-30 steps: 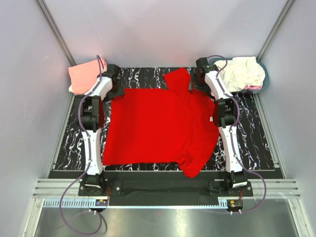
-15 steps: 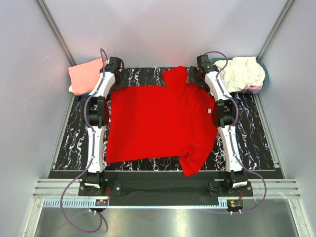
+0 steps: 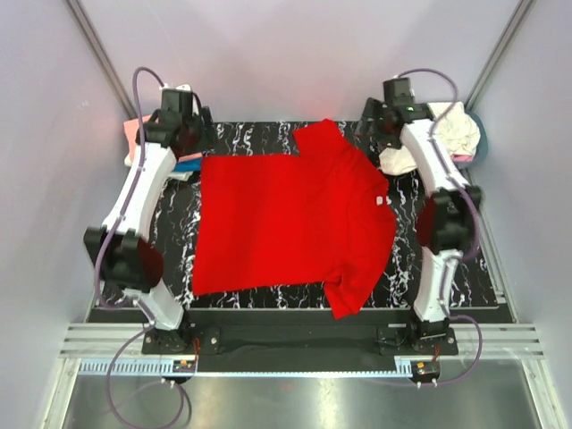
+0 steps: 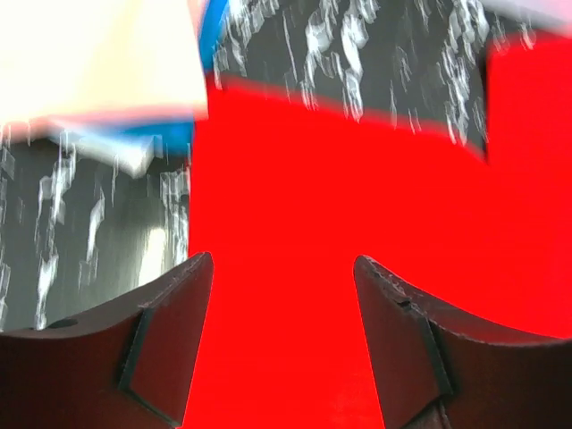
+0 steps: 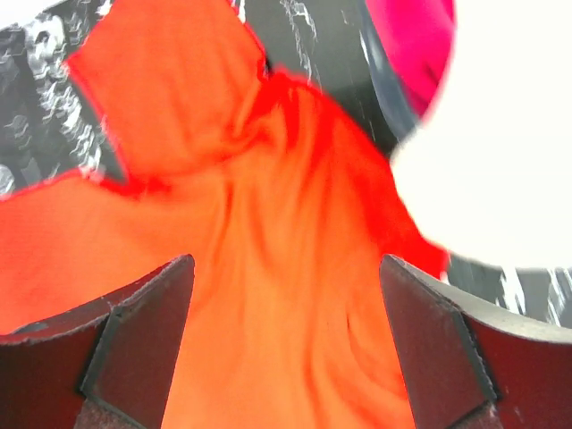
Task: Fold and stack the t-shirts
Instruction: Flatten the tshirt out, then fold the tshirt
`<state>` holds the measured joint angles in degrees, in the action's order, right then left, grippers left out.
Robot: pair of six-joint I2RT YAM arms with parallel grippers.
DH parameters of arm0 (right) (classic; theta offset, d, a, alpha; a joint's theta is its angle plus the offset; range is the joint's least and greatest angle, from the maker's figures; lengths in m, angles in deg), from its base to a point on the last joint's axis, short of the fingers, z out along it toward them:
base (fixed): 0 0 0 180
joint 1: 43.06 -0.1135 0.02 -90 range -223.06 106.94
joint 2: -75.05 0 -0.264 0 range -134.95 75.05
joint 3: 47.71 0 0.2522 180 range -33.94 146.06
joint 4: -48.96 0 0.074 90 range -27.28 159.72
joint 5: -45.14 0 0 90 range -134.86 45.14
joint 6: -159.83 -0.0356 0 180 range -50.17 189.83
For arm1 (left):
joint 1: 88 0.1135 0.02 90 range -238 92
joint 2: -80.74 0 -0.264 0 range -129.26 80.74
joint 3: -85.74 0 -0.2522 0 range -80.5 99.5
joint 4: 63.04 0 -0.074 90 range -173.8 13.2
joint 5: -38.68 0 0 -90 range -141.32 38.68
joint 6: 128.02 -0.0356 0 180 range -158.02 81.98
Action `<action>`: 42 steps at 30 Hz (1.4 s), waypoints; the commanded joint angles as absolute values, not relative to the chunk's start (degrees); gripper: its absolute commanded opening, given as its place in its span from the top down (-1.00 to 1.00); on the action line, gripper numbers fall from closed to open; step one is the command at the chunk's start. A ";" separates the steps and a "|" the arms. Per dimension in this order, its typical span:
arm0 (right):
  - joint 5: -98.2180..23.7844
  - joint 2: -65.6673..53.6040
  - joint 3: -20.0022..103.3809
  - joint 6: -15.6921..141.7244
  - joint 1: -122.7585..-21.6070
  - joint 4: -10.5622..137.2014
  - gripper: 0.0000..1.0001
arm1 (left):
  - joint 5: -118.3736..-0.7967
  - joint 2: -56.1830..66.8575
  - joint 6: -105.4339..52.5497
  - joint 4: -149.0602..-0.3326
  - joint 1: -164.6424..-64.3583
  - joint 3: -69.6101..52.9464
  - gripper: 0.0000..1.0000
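A bright red t-shirt [image 3: 286,223] lies spread flat on the black marbled table [image 3: 465,259], with one sleeve at the far edge [image 3: 320,141] and one at the near edge [image 3: 353,290]. My left gripper [image 3: 185,132] is open and empty, raised above the shirt's far-left corner; the left wrist view shows my gripper [image 4: 281,264] over red cloth [image 4: 357,206]. My right gripper [image 3: 379,122] is open and empty, raised above the far sleeve; the right wrist view shows my gripper [image 5: 286,264] over wrinkled red cloth [image 5: 268,268].
A salmon-pink shirt [image 3: 136,134] with a blue one [image 3: 186,165] under it lies at the far left, also in the left wrist view [image 4: 98,54]. A basket [image 3: 480,143] at the far right holds cream [image 3: 451,130] and magenta [image 5: 416,36] shirts.
Both grippers have let go of the red shirt's far edge and risen, the arms' elbows swinging outward. The shirt moved a little toward the far side and now lies flat.
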<state>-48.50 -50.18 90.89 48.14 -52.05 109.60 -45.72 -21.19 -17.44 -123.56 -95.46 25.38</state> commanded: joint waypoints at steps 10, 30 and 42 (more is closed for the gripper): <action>-49.52 7.08 19.53 24.43 -84.58 107.82 -0.59 | -44.39 22.28 -14.64 -128.91 -105.58 -17.81 -0.45; -51.10 -9.93 12.99 19.38 -103.87 103.95 -0.25 | -42.01 41.37 -15.43 -124.35 -105.84 -28.20 -0.48; -51.63 -13.99 16.77 24.92 -103.79 105.87 0.99 | -40.17 43.21 -14.73 -124.17 -106.46 -28.56 -0.49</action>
<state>-49.96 -14.14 15.16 23.75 -103.17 105.64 -42.00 42.18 -15.39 -126.84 -105.87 -28.54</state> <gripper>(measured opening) 0.097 0.740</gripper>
